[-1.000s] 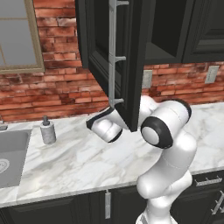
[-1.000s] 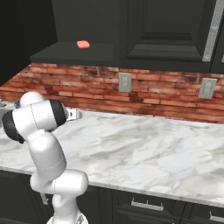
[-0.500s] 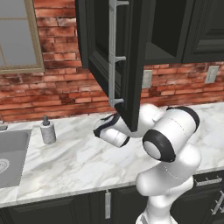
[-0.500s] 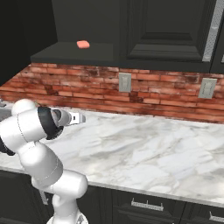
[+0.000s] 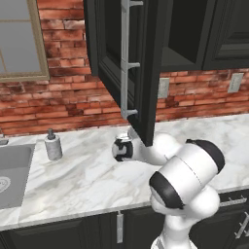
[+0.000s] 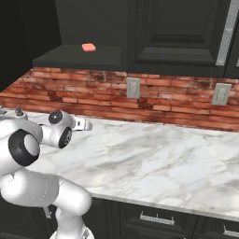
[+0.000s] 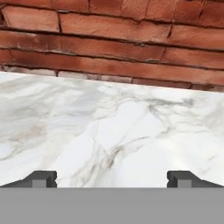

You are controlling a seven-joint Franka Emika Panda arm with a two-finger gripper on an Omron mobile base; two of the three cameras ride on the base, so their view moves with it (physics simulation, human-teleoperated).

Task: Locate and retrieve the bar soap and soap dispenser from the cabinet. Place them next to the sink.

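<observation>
Nowhere readable writing, fingers (image 7: 112,179) wide apart, empty, bar soap (image 6: 88,47) shelved.

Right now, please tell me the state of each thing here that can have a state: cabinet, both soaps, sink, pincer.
cabinet: door swung open.
bar soap: lying on the cabinet shelf, not yet taken.
soap dispenser: upright on the counter beside the sink.
sink: nothing seen in the visible part of the basin.
pincer: open, holding nothing, over bare marble counter.
</observation>
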